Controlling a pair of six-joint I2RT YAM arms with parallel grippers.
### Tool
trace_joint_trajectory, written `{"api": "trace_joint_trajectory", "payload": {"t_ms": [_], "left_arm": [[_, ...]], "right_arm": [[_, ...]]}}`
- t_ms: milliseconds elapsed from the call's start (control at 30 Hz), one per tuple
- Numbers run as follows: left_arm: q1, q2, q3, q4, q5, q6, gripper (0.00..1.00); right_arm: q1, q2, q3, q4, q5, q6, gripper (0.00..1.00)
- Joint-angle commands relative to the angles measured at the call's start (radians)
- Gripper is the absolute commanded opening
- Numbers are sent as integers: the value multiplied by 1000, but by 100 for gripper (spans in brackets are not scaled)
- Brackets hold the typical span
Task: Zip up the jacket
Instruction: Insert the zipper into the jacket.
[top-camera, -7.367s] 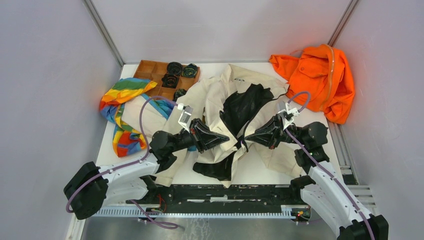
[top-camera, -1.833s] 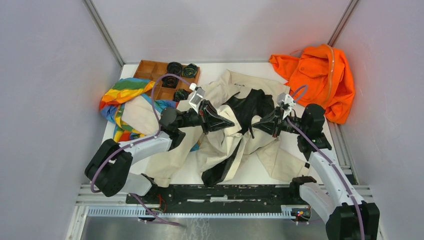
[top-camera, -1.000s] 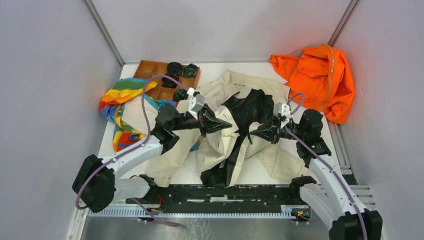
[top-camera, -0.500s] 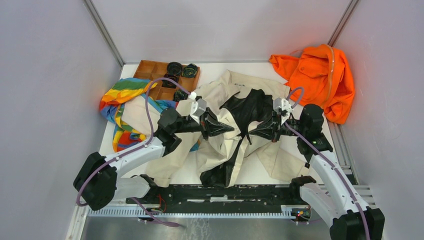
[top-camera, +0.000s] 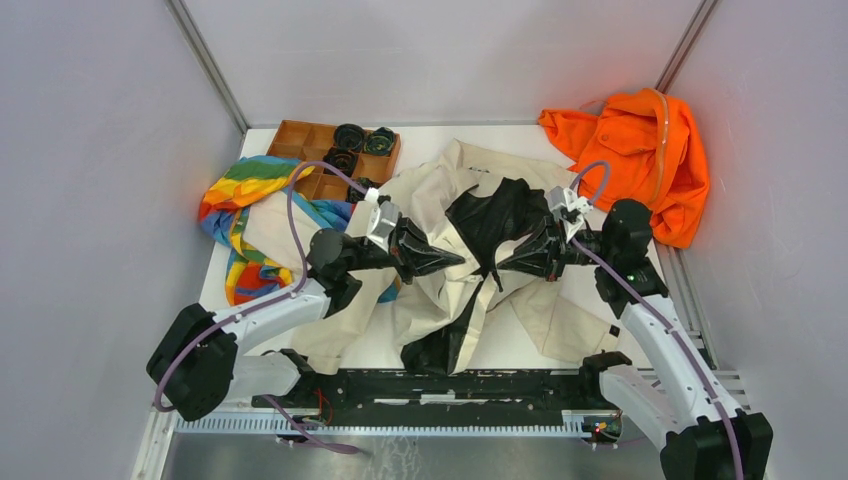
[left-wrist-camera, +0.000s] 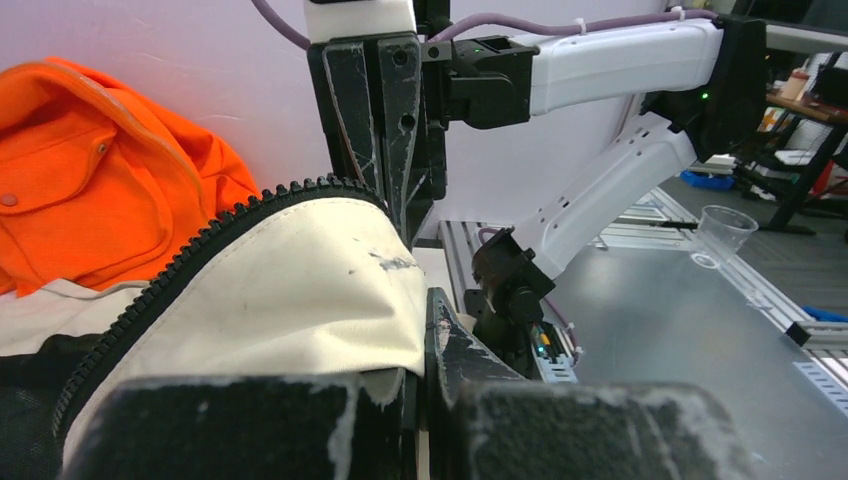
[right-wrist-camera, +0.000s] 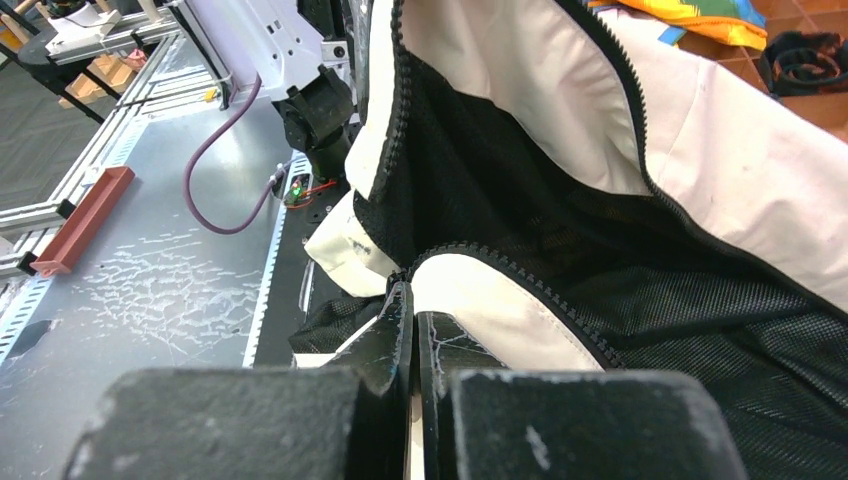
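Your left gripper (top-camera: 455, 262) and right gripper (top-camera: 503, 264) each clamp one front edge of the unzipped jacket (top-camera: 440, 190). The compartmented wooden tray (top-camera: 288, 140) holds dark coiled items (top-camera: 349, 135) in several compartments.

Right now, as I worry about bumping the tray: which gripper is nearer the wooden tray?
Left. The left gripper, shut on the jacket, is right of the wooden tray, toward the robot; the right gripper, also clamping the jacket, is farther right.
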Motion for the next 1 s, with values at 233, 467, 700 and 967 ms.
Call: {"api": "trace_joint_trajectory", "payload": {"t_ms": [233, 467, 700, 967], "left_arm": [[-1, -6, -26, 193, 28, -126, 2], [-1, 46, -50, 384, 15, -236, 2], [-2, 66, -48, 422, 17, -255, 2], [-4, -11, -21, 159, 27, -90, 2]], "right_arm": [[26, 22, 96, 10, -36, 32, 0], [31, 12, 115, 10, -25, 39, 0], [31, -8, 106, 9, -10, 50, 0], [31, -21, 101, 16, -8, 69, 0]]}}
